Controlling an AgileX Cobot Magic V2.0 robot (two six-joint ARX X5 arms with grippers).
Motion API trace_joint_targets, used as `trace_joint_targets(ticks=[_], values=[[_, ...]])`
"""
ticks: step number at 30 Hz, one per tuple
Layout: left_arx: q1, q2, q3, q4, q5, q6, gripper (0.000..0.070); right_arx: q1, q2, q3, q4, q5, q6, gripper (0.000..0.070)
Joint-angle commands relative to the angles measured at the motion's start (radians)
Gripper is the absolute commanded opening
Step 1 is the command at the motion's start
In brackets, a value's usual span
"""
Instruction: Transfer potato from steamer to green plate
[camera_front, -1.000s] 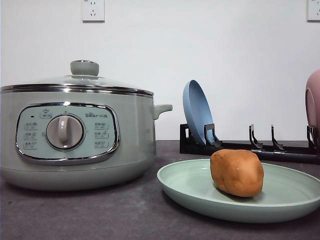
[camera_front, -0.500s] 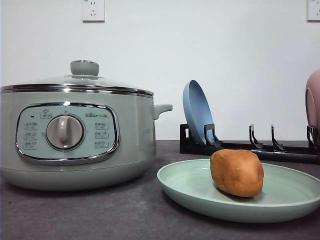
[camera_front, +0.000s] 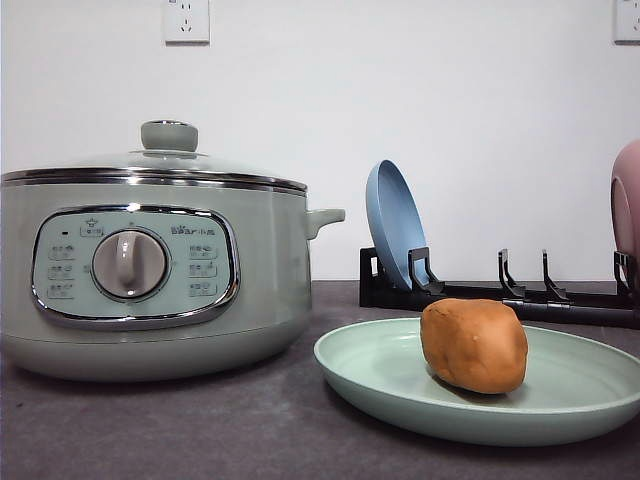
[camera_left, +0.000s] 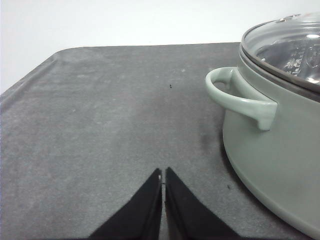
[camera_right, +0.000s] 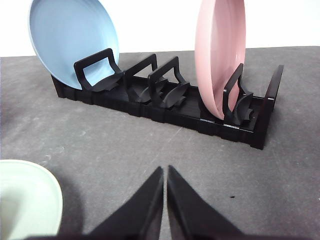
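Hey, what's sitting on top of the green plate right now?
The potato rests on the green plate, right of the lidded steamer. The patch of plate beneath the potato is covered, so unseen.

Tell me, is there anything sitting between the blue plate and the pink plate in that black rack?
No plate: in the right wrist view, the rack between the blue plate and the pink plate holds empty black dividers.

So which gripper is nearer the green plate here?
Right. The right gripper hangs shut above the table with the green plate rim close beside it; the left gripper is beside the steamer, on its handle side.
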Motion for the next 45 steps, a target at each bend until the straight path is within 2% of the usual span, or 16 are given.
trace_joint_targets(ticks=[1,45], values=[[0.0,-0.002,-0.012,-0.028,-0.001,0.001,0.0003,-0.001,-0.001,-0.005,0.004,0.0,-0.007,0.0],[0.0,-0.002,-0.012,-0.028,-0.001,0.001,0.0003,-0.001,-0.001,-0.005,0.004,0.0,-0.007,0.0]])
